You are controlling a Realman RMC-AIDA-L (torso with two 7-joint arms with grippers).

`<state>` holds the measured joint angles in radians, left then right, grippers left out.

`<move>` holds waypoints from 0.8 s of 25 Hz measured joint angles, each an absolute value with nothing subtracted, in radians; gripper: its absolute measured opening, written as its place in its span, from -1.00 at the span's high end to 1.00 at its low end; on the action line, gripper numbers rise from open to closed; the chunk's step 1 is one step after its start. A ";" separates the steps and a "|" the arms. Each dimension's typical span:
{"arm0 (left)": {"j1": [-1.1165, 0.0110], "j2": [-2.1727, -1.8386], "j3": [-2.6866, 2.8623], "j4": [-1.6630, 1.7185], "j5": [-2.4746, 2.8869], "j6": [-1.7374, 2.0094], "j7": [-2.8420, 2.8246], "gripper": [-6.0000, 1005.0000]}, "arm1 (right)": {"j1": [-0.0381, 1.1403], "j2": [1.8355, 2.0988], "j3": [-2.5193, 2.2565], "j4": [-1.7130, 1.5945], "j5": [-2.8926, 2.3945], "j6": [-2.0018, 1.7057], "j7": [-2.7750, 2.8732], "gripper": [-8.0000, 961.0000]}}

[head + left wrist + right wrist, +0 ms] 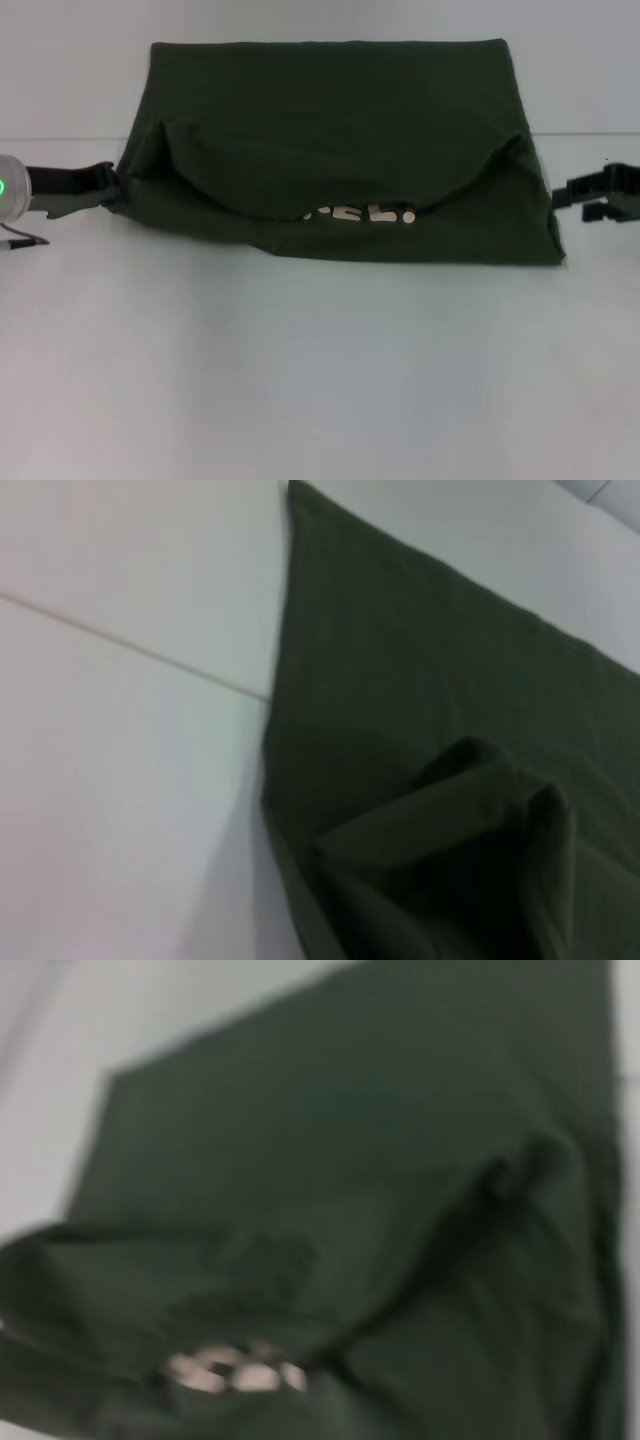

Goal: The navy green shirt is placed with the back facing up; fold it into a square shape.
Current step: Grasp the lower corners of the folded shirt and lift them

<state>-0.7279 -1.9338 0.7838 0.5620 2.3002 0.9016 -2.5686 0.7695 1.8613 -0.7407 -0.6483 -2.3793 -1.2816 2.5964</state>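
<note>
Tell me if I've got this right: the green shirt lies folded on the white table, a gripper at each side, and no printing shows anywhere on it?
Not quite. The shirt does lie folded on the table, with the left gripper and right gripper at its sides, but pale lettering peeks out beneath the sagging fold. The head view shows it.

The left gripper (112,186) reaches in low from the bench's left edge. The right gripper (562,196) reaches in low from the right edge, at matching height.
</note>
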 joint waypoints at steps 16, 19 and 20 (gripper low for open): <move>-0.740 -1.940 0.779 0.563 2.296 0.892 -2.574 0.99 | 0.857 1.935 -0.798 -0.501 -2.579 -1.035 2.633 0.08; -0.738 -1.943 0.777 0.563 2.295 0.890 -2.574 0.99 | 0.857 1.936 -0.800 -0.502 -2.579 -1.027 2.633 0.09; -0.738 -1.943 0.777 0.563 2.295 0.889 -2.574 0.99 | 0.857 1.937 -0.800 -0.500 -2.579 -1.022 2.633 0.09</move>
<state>-0.7379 -1.9435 0.7766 0.5629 2.2953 0.8895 -2.5738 0.8571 1.9372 -0.7996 -0.5005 -2.5791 -1.0216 2.6330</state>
